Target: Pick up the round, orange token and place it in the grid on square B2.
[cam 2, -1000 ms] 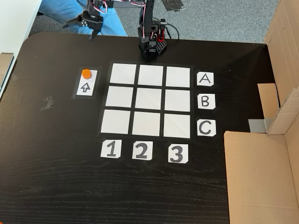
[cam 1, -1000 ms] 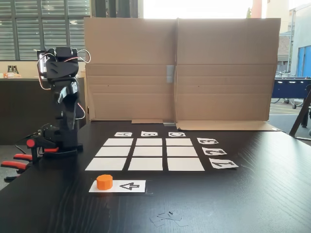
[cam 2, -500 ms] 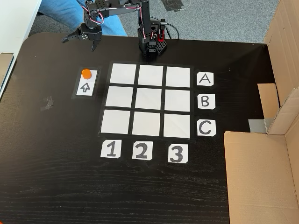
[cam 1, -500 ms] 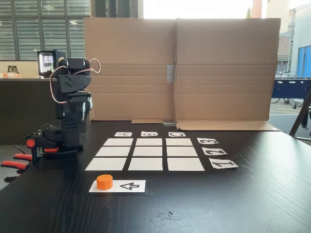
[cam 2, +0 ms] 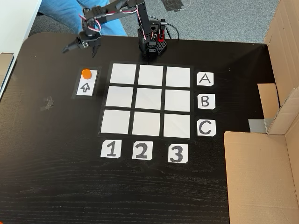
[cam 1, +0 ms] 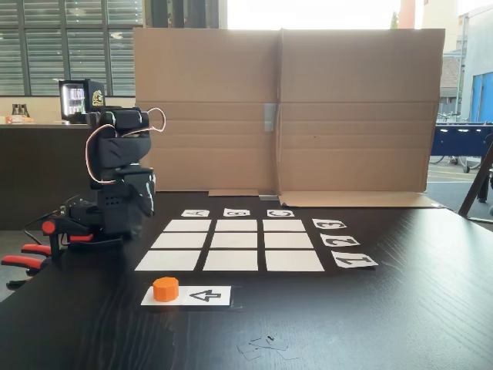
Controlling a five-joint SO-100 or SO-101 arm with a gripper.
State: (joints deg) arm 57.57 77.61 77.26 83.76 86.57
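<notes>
One relation is deciding the coming move: in the top-down fixed view, the round, orange token [cam 2: 86,73] is lying below and slightly right of the gripper [cam 2: 83,48] in the frame, near but clearly apart from it. The gripper is hanging at the upper left of that frame with its jaws spread wide, one finger pointing left and the other pointing down toward the token, and nothing is sitting between them. Height above the table is hard to judge from this angle; in the low fixed view the arm [cam 1: 121,181] is standing folded at the left, and its fingers cannot be made out there.

The token is resting at the upper end of the white arrow strip [cam 2: 86,83], upright on its flat face; being round, it is offering no long axis to line up with. In the low fixed view the token [cam 1: 166,289] is sitting at the left end of that strip.

Nine white cells are making up the grid [cam 2: 146,101], and every one is bare. Square B2 [cam 2: 149,99], the centre cell, is waiting to the right of and below the token in the top-down frame, so the carry is probably going to run that way once the jaws are closing on the token.
</notes>
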